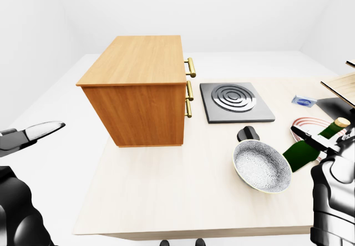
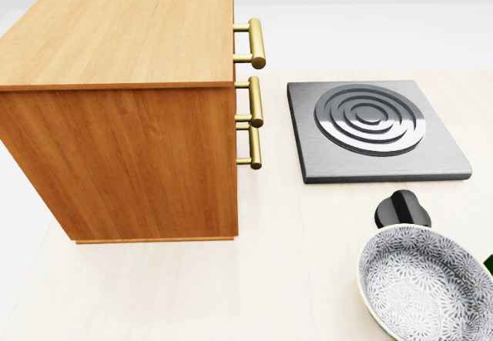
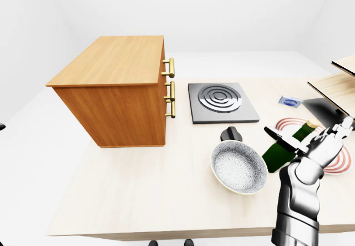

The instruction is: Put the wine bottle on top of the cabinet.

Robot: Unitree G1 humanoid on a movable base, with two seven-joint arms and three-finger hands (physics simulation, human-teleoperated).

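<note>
A wooden cabinet (image 1: pixel 138 88) with three brass handles (image 1: pixel 189 85) is seen in the upper left of the left-eye view, standing on a pale table (image 1: pixel 166 196). To its right lies a square stove plate (image 1: pixel 236 101) with concentric rings, and below that a black knob (image 1: pixel 248 133) just above a patterned bowl (image 1: pixel 262 165). The green wine bottle (image 3: pixel 285 149) is shown standing upright at the right of the right-eye view, beside the bowl and partly over a red-ringed plate (image 3: pixel 339 162). The right hand (image 3: pixel 313 146) is held over the bottle with fingers spread, not closed round it. The left hand (image 1: pixel 30 135) is seen at the left edge, fingers apart, well away from the table's things.
</note>
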